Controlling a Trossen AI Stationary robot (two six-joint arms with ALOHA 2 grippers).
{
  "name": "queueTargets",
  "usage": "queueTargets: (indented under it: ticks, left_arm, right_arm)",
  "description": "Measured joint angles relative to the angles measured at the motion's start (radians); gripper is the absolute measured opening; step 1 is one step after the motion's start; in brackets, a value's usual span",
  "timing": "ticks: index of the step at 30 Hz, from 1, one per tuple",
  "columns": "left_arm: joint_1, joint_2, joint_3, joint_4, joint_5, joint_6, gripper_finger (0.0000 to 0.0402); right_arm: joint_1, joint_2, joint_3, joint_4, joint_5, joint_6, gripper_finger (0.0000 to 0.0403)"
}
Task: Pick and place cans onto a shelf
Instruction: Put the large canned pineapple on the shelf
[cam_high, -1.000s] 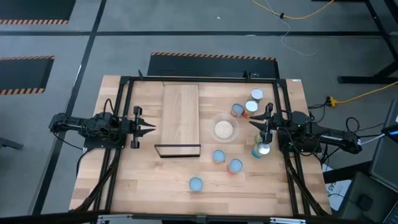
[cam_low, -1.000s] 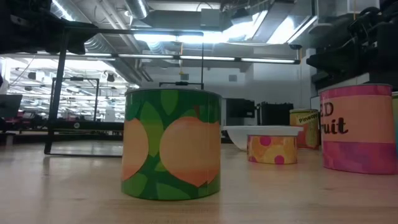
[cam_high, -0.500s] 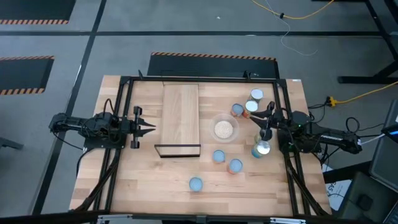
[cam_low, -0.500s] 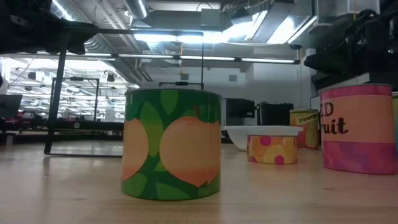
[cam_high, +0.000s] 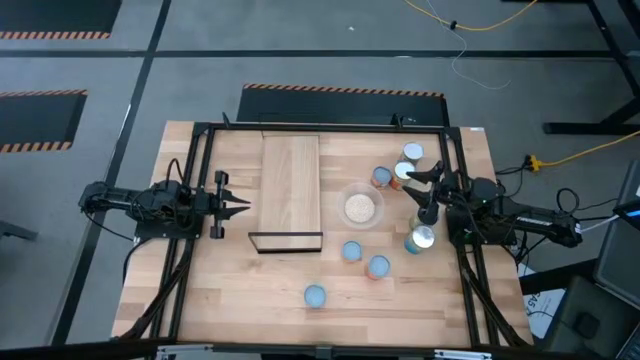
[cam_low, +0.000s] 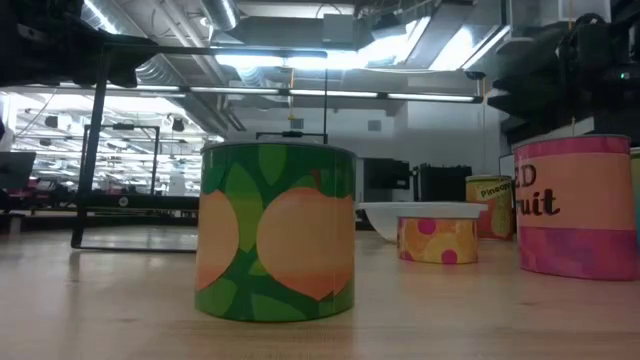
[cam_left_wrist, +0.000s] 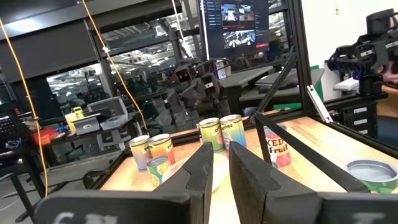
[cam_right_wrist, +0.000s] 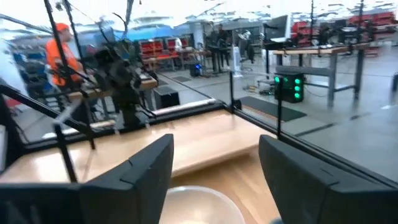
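Found nearest, well in front of the clear round bowl with beige contents (cam_high: 342, 207), a small green tin with an orange fruit label and pale-blue top (cam_low: 277, 230), upright on the light butcher-block desk (cam_high: 230, 290). Noted two more pale-topped cans (cam_high: 351, 251) (cam_high: 378, 267) between that tin and the bowl. Spotted a silver-topped can (cam_high: 421, 239) to the bowl's right and slightly nearer. Saw the right tool (cam_high: 420, 192) just right of the bowl, its fingers spread wide and gripping nothing. Found the long light-wood shelf with a thin black frame at its near end (cam_high: 291, 175) just left of the bowl, bare of cans. Saw the left tool (cam_high: 247, 208) beyond the shelf from the bowl, fingers drawn almost together on nothing. Counted three upright cans (cam_high: 381, 177) (cam_high: 403, 171) (cam_high: 412, 152) clustered behind and right of the bowl.
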Motion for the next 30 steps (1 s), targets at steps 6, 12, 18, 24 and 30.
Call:
queueTargets:
  ticks: [6,12,18,24,30]
  left_arm:
    - [0.000,0.000,0.000,0.000,0.000,0.000,0.0044]
    - [0.000,0.000,0.000,0.000,0.000,0.000,0.0044]
    - [0.000,0.000,0.000,-0.003,0.000,0.000,0.0044]
    - [0.000,0.000,0.000,-0.005,0.000,0.000,0.0044]
    - [0.000,0.000,0.000,-0.005,0.000,0.000,0.0044]
  right_arm:
    - [0.000,0.075,0.106,-0.006,-0.033,-0.017,0.0233]
    - [0.000,0.243,0.272,-0.135,-0.037,-0.095,0.0230]
    - [-0.001,0.451,0.466,-0.436,0.074,-0.169,0.0229]
    - [-0.021,0.619,0.585,-0.631,0.079,-0.226,0.0229]
    - [-0.088,0.733,0.611,-0.688,0.082,-0.255,0.0229]
